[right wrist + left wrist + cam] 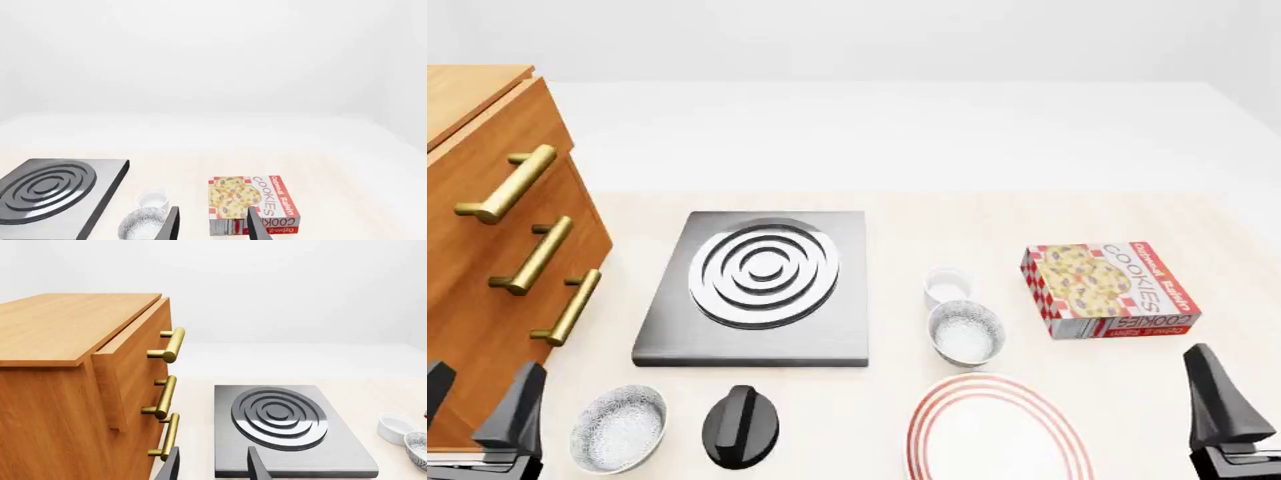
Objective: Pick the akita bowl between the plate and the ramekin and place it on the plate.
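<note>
Front view shows the akita bowl (965, 333) standing on the table (1121, 400) between the ramekin (946, 287), just beyond it, and the plate (998, 430), whose far rim lies just in front of it; bowl and ramekin look very close, though contact cannot be confirmed. A second speckled bowl (619, 428) sits near the front left beside a black knob-like object (741, 426), in front of the grey stove slab (761, 288). A cookie box (1109, 290) lies to the right of the ramekin, and a wooden drawer cabinet (501, 250) with brass handles stands at the left edge. The left gripper (474, 410) rests low at the front left corner, well apart from the task bowl; its fingers (257, 465) stand parted with nothing between them. The right gripper (1224, 405) sits at the front right corner, to the right of the plate and well clear of the bowl; in the right wrist view its fingers (172, 225) are spread and empty, with the bowl (141, 224) ahead and just outside one fingertip, the cookie box ahead between and beyond the tips.
</note>
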You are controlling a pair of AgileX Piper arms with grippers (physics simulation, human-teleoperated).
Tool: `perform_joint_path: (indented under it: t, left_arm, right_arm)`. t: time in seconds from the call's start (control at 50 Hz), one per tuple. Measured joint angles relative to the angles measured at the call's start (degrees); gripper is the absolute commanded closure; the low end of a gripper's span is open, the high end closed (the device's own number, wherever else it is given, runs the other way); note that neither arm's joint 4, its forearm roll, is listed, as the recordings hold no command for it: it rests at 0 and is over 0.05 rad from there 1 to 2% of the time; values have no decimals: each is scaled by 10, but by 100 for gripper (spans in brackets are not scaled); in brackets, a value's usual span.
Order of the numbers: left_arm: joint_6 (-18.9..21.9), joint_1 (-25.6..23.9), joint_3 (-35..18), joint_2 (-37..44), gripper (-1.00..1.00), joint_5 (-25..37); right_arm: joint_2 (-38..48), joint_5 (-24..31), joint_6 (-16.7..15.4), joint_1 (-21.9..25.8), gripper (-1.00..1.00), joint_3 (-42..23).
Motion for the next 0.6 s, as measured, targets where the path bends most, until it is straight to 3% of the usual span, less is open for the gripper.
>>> perform_joint_path:
  t: [0.26, 0.4, 0.5, 0.6]
  left_arm:
    - [0, 0, 0, 0, -100, 0]
    - [0, 0, 0, 0, -100, 0]
    - [0, 0, 0, 0, -100, 0]
    - [0, 0, 0, 0, -100, 0]
  right_arm:
    - [28, 137, -18, 5, -100, -242]
    - [91, 188, -26, 20, -100, -378]
    - [123, 210, -31, 28, -100, -439]
    - [197, 248, -16, 51, -100, -531]
